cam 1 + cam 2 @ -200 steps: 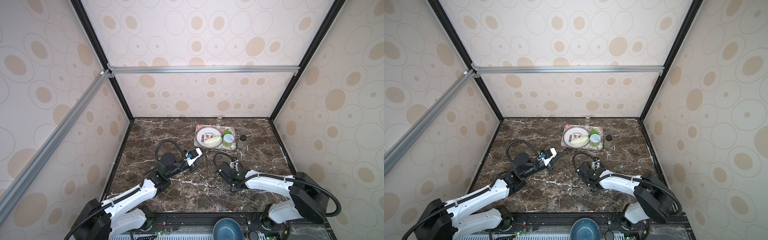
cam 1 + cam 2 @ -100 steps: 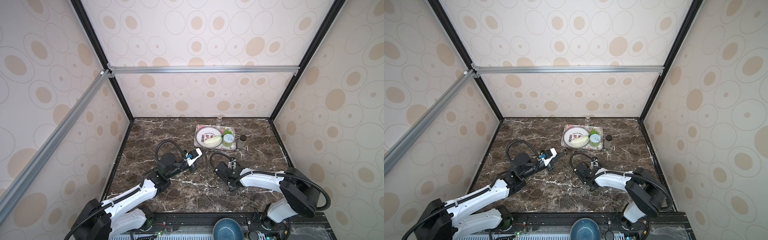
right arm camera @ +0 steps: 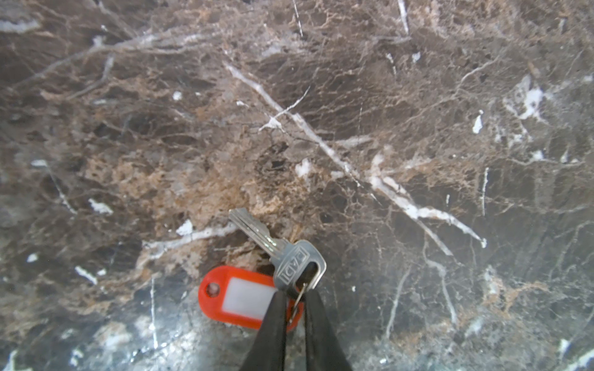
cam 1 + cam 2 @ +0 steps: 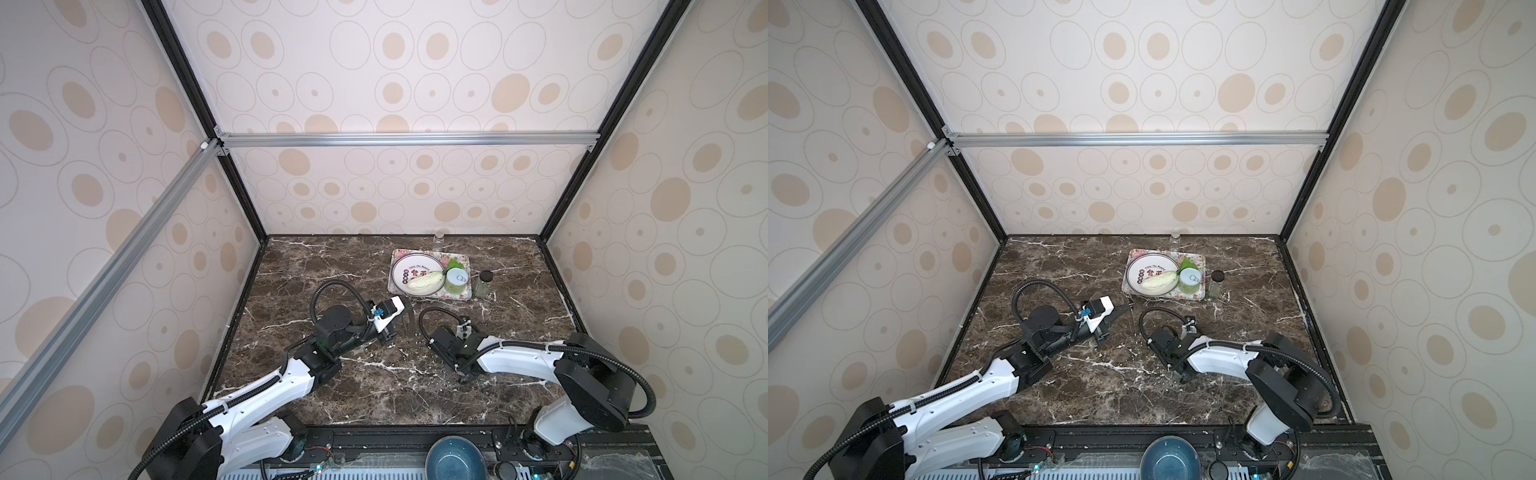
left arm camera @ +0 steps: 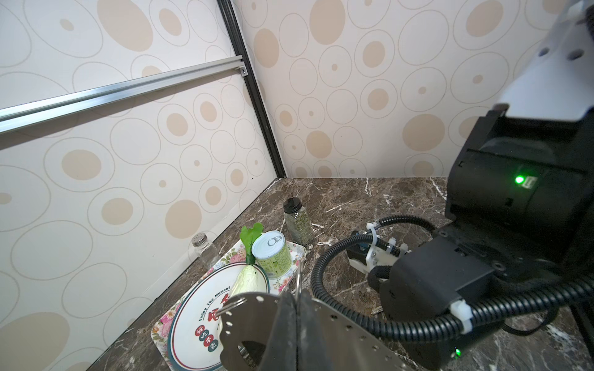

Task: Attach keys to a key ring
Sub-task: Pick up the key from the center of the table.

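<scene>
Top views both show a dark brown marble tabletop (image 4: pixel 374 395) veined in white, boxed in by walls (image 4: pixel 395 62) papered with beige ovals, black corner posts and aluminium rails (image 4: pixel 407 139). At the back a floral tray (image 4: pixel 432 297) carries a printed plate (image 4: pixel 405 270), a pale cabbage (image 4: pixel 424 284) and a green can (image 4: pixel 456 280). A black-capped spice jar (image 4: pixel 485 284) stands just beside the tray, a clear shaker (image 4: pixel 439 239) stands at the back wall, and a blue bowl (image 4: pixel 455 459) sits at the front edge. The left hand (image 4: pixel 1126 308) reaches toward the tray. The right hand (image 4: pixel 464 376) points down at mid-tabletop.

Left wrist view: the left hand's black fingers (image 5: pixel 283 316) are pressed together. The key ring (image 5: pixel 254 310), a grey plate with holes along its rim, sits at them clear of the tabletop, but where they grip it is hidden. Thin metal prongs stick out by the plate.

Right wrist view: a silver key (image 3: pixel 289 260) and a red tag (image 3: pixel 238 297) with a white label lie on the marble, joined by a thin wire loop (image 3: pixel 298 303). The right hand's fingers (image 3: pixel 276 321) stand a narrow gap apart astride that loop; I cannot tell whether they bite on it.

Against a second ago, the right arm's elbow has swung slightly toward the centre and its wrist has shifted with it. The left arm and the tray stand as they did.
</scene>
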`<act>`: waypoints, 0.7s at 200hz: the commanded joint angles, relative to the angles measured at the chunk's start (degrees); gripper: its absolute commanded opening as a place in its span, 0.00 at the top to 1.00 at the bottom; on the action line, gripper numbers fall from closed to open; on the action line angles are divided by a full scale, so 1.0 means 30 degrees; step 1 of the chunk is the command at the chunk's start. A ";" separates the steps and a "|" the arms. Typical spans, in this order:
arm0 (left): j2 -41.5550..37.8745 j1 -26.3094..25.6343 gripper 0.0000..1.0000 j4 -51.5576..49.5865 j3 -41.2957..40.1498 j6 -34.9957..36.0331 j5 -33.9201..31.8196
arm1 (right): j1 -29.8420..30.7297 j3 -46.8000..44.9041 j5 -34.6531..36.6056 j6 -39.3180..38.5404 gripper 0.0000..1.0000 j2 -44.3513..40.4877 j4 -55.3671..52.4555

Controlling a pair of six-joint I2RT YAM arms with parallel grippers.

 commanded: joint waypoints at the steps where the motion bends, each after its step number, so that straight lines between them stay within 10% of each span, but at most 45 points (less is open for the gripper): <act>1: -0.0392 -0.0101 1.00 0.1177 0.0148 -0.0201 0.0060 | 0.0118 -0.0194 0.0260 0.0342 0.86 -0.0273 -0.0554; 140: -0.0422 -0.0101 1.00 0.1207 0.0126 -0.0171 0.0073 | 0.0122 -0.0332 0.1263 -0.0315 1.00 -0.2048 -0.1421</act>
